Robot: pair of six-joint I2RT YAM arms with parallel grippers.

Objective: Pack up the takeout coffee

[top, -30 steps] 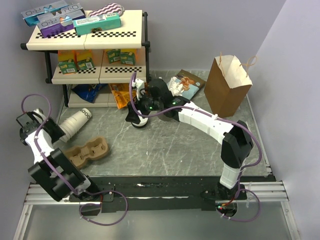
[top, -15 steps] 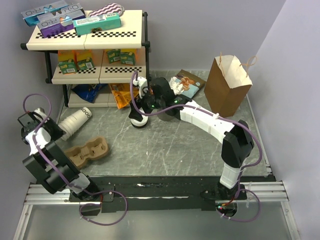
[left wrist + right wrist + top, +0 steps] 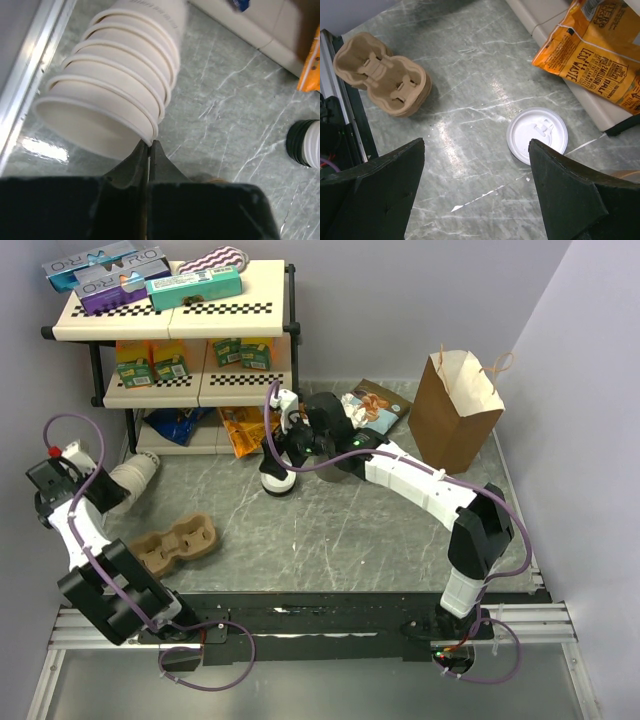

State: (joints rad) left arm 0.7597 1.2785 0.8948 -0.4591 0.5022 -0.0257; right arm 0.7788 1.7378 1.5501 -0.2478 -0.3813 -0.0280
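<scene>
From above, the left arm (image 3: 75,525) reached to 9 o'clock on the bench (image 3: 340,540), its jaws at the mouth of a stack of paper cups (image 3: 135,478) lying on its side. The right arm (image 3: 420,485) stretched across to about 11 o'clock. Its jaws hung over a short white-lidded thing (image 3: 274,480) with a dark lower part, just in front of the shelf rack (image 3: 255,280). A brown cup carrier (image 3: 180,542) lay at 8 o'clock and a brown paper bag (image 3: 455,420) stood open at 2 o'clock. The takeout coffee could not be picked out for certain; whether the white-lidded thing was it, I could not tell.

At the left wrist, the left jaws were pressed together, the fingertips (image 3: 140,160) meeting right at the lower rim of the front cup of the stack. Whether any paper was nipped between them could not be told. The white-lidded thing (image 3: 306,150) showed at 3 o'clock, its dark part black and ribbed, well apart from the stack.

At the right wrist, the right jaws were spread wide and held nothing, one finger (image 3: 375,190) at 7 o'clock and the other at 5 o'clock. The white-lidded thing (image 3: 537,135) showed only its round sip lid, at about 4 o'clock, nearer the 5 o'clock finger. The cup carrier (image 3: 382,75) lay at 10 o'clock. An orange snack bag (image 3: 592,50) lay at 1 o'clock on the rack's bottom board.
</scene>
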